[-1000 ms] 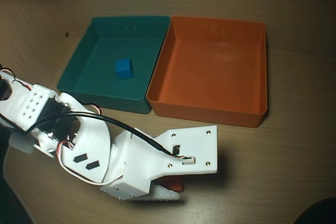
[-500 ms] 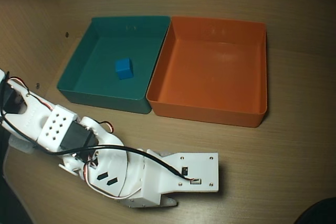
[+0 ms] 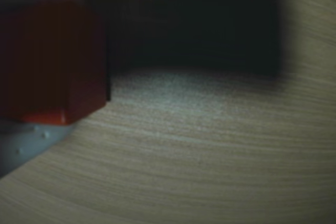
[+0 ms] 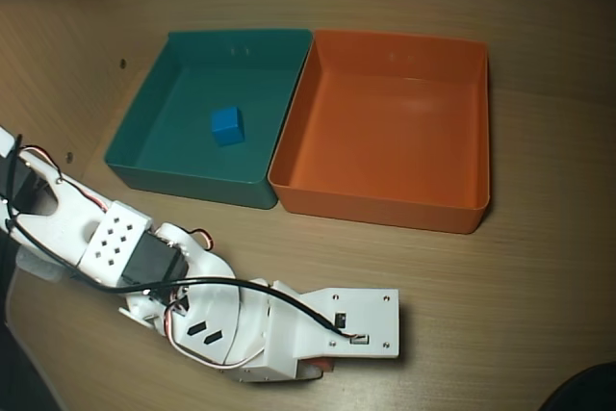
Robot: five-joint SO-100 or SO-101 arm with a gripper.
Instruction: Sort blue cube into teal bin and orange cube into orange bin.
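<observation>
So from my end the claw (image 4: 322,370) is down low at about 6 o'clock in the overhead view, mostly buried under its own white wrist plate (image 4: 342,324), so I honestly can't tell from above how the jaws stand. The wrist view helps: the orange cube (image 3: 52,61) fills the 9-to-10 o'clock corner, sitting right against a pale finger (image 3: 23,142) underneath it, just off the wood-grain table (image 3: 210,171). It looks like the claw is closed around that cube, though I only see one side of the grip and it's blurry. In the overhead view just a sliver of orange (image 4: 325,366) peeks out under the plate.

Further out, at 12 o'clock from the claw, the teal bin (image 4: 183,178) already has the blue cube (image 4: 227,126) resting on its floor, so I'd call that half done. The orange bin (image 4: 385,207) sits touching it on the 3 o'clock side and is empty. What's left: carry the orange cube up and over that near wall and drop it in.
</observation>
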